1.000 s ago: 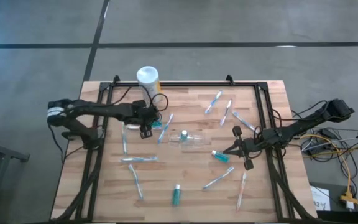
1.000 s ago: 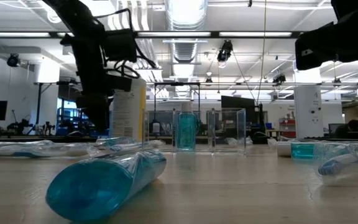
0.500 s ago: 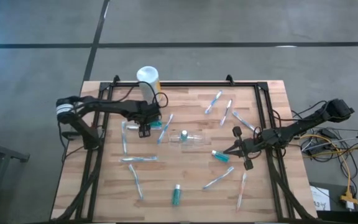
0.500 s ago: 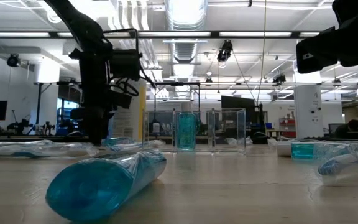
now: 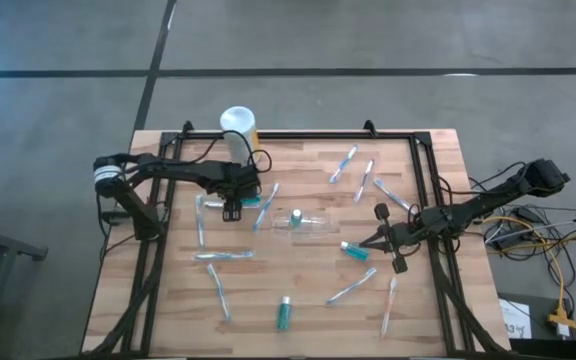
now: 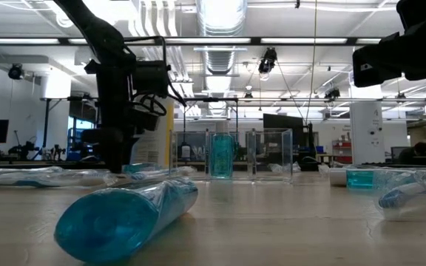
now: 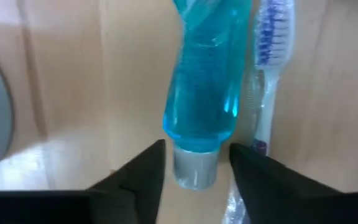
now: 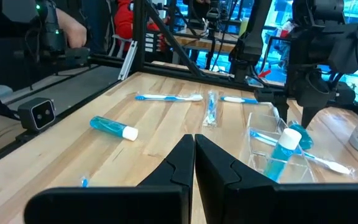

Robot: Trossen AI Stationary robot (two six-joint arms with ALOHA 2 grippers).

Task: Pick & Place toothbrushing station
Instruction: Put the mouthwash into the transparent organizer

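A small teal tube [image 7: 204,81] with a pale cap [image 7: 195,169] lies flat on the wood beside a white and blue toothbrush [image 7: 269,68]. My left gripper [image 7: 196,171] is open and points down, one finger on either side of the cap, with gaps showing. It also shows in the high view [image 5: 234,207] and the low view [image 6: 117,159]. A clear divided holder stands upright mid-table with a teal tube in it [image 8: 283,148]. My right gripper [image 5: 361,243] is shut and empty beside another teal tube [image 5: 354,251].
A white canister with a yellow label [image 5: 238,127] stands at the far left edge. Several toothbrushes lie scattered: [image 5: 343,163], [image 5: 393,197], [image 5: 223,256], [image 5: 351,290]. Another teal tube [image 5: 284,314] lies near the front edge. Black frame rails [image 5: 423,170] border the table.
My left gripper has gone down toward the teal tube and turned from slanting to pointing straight down, its fingertips now near the table. The tube and the other things have stayed where they were.
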